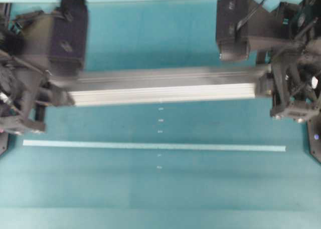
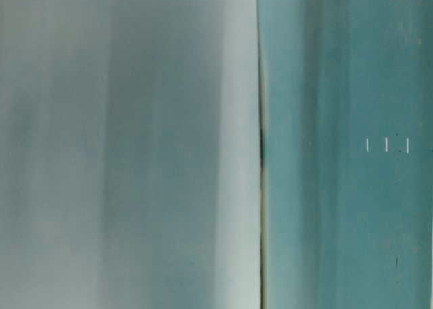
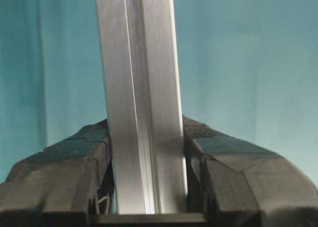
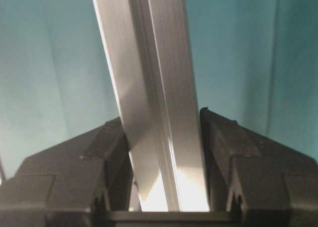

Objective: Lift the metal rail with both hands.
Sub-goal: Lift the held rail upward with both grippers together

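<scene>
Overhead view, rail: the metal rail (image 1: 160, 88) runs left to right across the far half of the scene, one end in each of my pincers; its blurred, enlarged look suggests to me that it is already off the worktop (image 1: 160, 194), though I cannot confirm the gap.
Left wrist view, rail: the metal rail (image 3: 141, 103) passes straight up between my two fingers (image 3: 74, 162), which press on its grooved sides.
Right wrist view, rail: the metal rail (image 4: 154, 108) leans a little to the left between my fingers (image 4: 238, 152), so the grip there sits slightly askew.
Left pincer (image 1: 55, 96): clamped on the rail's left end.
Right pincer (image 1: 266, 86): clamped on the rail's right end.
Tape strip (image 1: 150, 146): a thin pale line lying nearer than the rail, parallel to it and well apart.
Small white marks (image 1: 160, 120): a short row down the middle of the worktop, between rail and strip.
Table-level view: a grey blur fills the left part, too close to identify.
Risk, uneven lift: if one of my arms rises faster, the rail would tilt and twist in the grips.
Risk, slip: smooth aluminium held only at its ends could slide out, especially at the skewed right grip.
Risk, squeeze along the length: if my arms drift together or apart, the rail could be pulled out of one grip.
</scene>
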You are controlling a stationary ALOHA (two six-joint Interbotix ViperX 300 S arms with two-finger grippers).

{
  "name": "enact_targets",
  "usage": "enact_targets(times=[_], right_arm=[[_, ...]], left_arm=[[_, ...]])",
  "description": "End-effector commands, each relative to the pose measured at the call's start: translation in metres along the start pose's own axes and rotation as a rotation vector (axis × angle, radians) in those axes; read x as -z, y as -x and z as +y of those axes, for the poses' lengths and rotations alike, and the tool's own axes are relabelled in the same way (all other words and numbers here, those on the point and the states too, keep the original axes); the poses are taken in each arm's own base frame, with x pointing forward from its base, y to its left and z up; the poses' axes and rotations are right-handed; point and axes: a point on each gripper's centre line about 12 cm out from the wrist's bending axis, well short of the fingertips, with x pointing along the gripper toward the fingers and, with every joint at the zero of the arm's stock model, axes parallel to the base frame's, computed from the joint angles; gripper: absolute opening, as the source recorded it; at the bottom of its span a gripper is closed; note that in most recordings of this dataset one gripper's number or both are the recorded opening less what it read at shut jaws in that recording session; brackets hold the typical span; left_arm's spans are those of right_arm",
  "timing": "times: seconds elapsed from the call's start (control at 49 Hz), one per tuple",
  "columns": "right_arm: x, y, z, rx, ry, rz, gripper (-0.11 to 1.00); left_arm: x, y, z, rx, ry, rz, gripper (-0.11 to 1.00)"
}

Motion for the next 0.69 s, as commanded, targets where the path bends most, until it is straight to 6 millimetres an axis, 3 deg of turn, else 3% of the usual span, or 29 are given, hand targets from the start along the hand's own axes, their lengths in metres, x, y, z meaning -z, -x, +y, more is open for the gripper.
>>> enact_targets(times=[0.0, 0.204, 0.674], right_arm=[[-0.007, 0.022, -0.003, 0.023, -0.012, -0.085, 0.41], [-0.011, 0.049, -0.001, 0.022, -0.004, -0.168, 0.41], [-0.013, 0.044, 0.007, 0.014, 0.017, -0.153, 0.41]], left_arm=[[-0.009, 0.021, -0.001, 0.005, -0.014, -0.046, 0.31], [-0.020, 0.045, 0.001, 0.005, -0.009, -0.098, 0.31], [-0.021, 0.041, 0.004, -0.002, 0.002, -0.084, 0.31]])
